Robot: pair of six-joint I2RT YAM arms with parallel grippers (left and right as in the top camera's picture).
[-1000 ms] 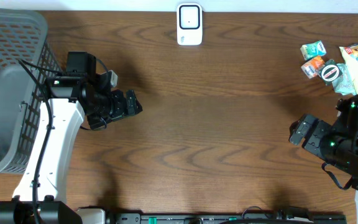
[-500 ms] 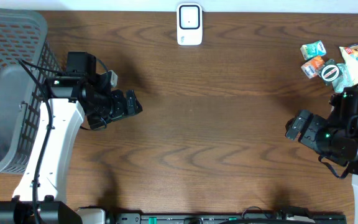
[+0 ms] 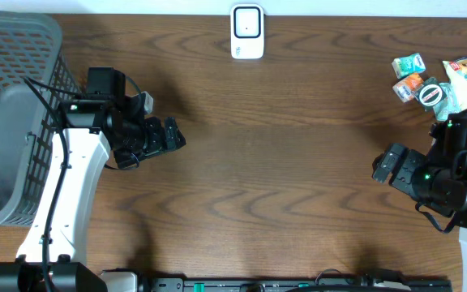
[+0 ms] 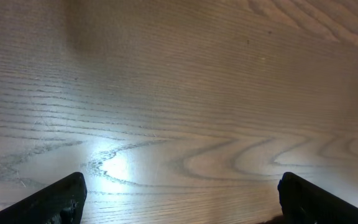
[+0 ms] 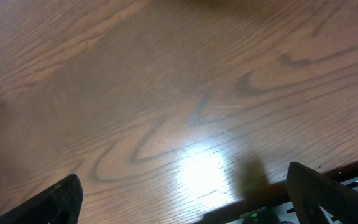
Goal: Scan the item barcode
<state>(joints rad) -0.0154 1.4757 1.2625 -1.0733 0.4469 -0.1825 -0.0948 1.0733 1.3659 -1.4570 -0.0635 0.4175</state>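
The dark brown wood-grain surface (image 3: pixel 282 162) lies mostly bare. The task's things, a small heap of colourful snack packets (image 3: pixel 444 81), sit at the far right corner, at about two o'clock from the middle; no single long axis can be made out from above. The white rectangular barcode scanner (image 3: pixel 247 32) stands at twelve o'clock on the far edge, well apart from the heap. The right hand (image 3: pixel 386 165), jaws spread wide and empty, hovers near the heap, which lies at about one o'clock from it; this arm is clearly the nearer. The left hand (image 3: pixel 171 135), also wide and empty, hangs beside the grey mesh basket (image 3: pixel 23 49) at nine o'clock. Open room runs between heap and scanner.
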